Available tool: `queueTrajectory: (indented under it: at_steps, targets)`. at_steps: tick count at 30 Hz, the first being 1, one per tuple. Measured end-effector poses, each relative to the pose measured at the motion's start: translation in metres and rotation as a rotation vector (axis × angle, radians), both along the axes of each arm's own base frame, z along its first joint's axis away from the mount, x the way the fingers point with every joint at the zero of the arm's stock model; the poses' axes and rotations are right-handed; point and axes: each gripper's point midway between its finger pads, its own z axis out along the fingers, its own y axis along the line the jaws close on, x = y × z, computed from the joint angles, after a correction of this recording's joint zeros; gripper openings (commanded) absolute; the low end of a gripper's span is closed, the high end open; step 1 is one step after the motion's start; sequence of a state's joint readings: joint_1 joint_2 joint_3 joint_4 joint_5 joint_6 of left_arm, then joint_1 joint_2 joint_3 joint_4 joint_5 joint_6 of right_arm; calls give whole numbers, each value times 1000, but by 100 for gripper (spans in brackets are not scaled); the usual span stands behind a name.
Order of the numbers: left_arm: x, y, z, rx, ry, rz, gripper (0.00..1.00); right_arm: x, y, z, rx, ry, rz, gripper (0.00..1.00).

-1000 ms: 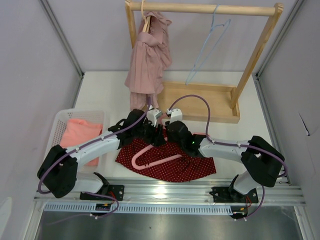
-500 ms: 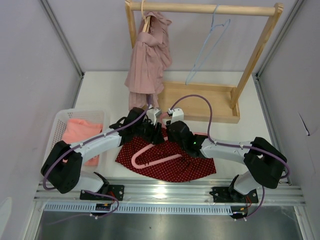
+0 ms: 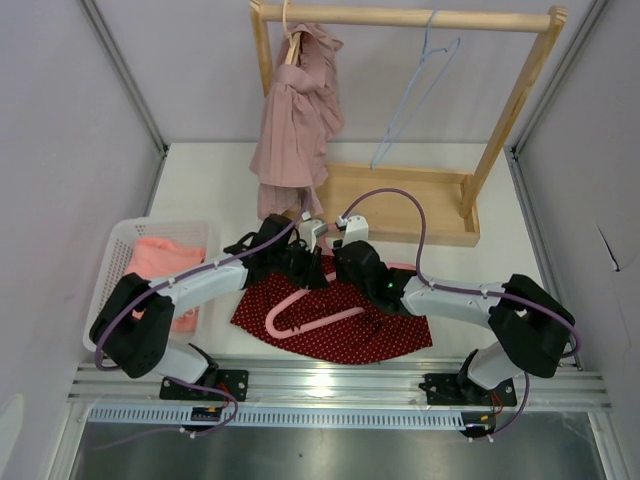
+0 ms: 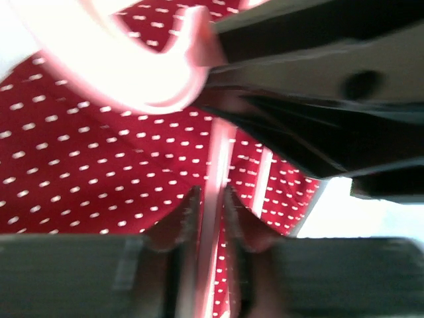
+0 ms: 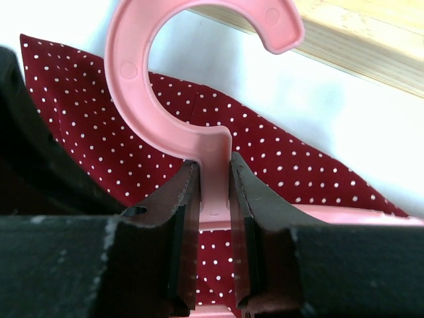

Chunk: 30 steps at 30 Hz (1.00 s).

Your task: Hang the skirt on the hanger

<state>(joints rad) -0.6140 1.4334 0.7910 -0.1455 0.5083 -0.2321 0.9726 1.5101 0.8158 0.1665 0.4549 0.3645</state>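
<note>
- The red, white-dotted skirt (image 3: 385,335) lies spread flat on the white desk (image 3: 210,190), low in the middle of the overhead view, just in front of the two arm bases.
- A pink hanger (image 3: 300,325) lies on top of the skirt. Its rounded end curls over the skirt's left part, and its hook points towards the wooden rack.
- The right end effector (image 5: 214,169) is clamped narrow on the hanger's neck, just below the big C-shaped hook. Both fingers (image 5: 182,199) press flat against the pink plastic.
- In that wrist view the skirt shows under and behind the hook, and the pale wooden base (image 5: 358,33) of the rack crosses the upper right corner.
- The left end effector (image 4: 211,199) sits close beside the right one, over the skirt's upper edge.
- Its jaws stand narrow, one on each side of a pale pink strip. The view is blurred, so I cannot tell whether they actually pinch it.
- The hook's curve fills the upper left of the left wrist view, and the dark body of the right end effector fills the upper right.
- A white basket (image 3: 120,235) sits on the desk's left edge with a salmon cloth (image 3: 160,260) in it.
- At the back stands the wooden rack (image 3: 400,17). A dusty-pink garment (image 3: 295,120) hangs at its left end and a light blue wire hanger (image 3: 415,90) hangs bare towards the right.
</note>
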Motion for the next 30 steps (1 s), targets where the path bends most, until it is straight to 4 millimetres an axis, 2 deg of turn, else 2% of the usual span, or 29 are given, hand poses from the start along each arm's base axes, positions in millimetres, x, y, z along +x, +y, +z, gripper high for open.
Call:
queueTrajectory:
  at_steps: [1, 6, 9, 10, 16, 20, 23, 25, 28, 30]
  targets:
    - [-1, -1, 2, -7, 0, -12, 1, 0, 0, 0, 0, 0, -1, 0]
    - [0, -3, 9, -4, -8, -40, 0, 2, -2, 7, 12, -13, -10, 2]
    - [2, -4, 12, 1, -31, -58, 0, 3, -4, 11, 16, -18, -21, 17]
    - [3, -4, 11, 3, -38, -63, 0, 3, -5, 11, 17, -17, -23, 27]
    - [10, -3, 6, -7, -122, -70, 0, -6, -13, 15, 38, 26, -45, 53]
    - [10, 0, -5, -16, -158, -70, 0, -18, -23, 17, 41, 75, -64, 55]
    - [10, 0, -9, -26, -186, -76, 0, -27, -32, 21, 54, 109, -82, 53]
    - [10, -2, -11, -33, -215, -86, 0, -33, -37, 28, 76, 125, -92, 45]
    - [8, -3, -13, -39, -253, -98, 0, -44, -45, 32, 106, 149, -101, 45]
    - [8, -3, -12, -40, -272, -100, 0, -53, -51, 27, 110, 172, -102, 45]
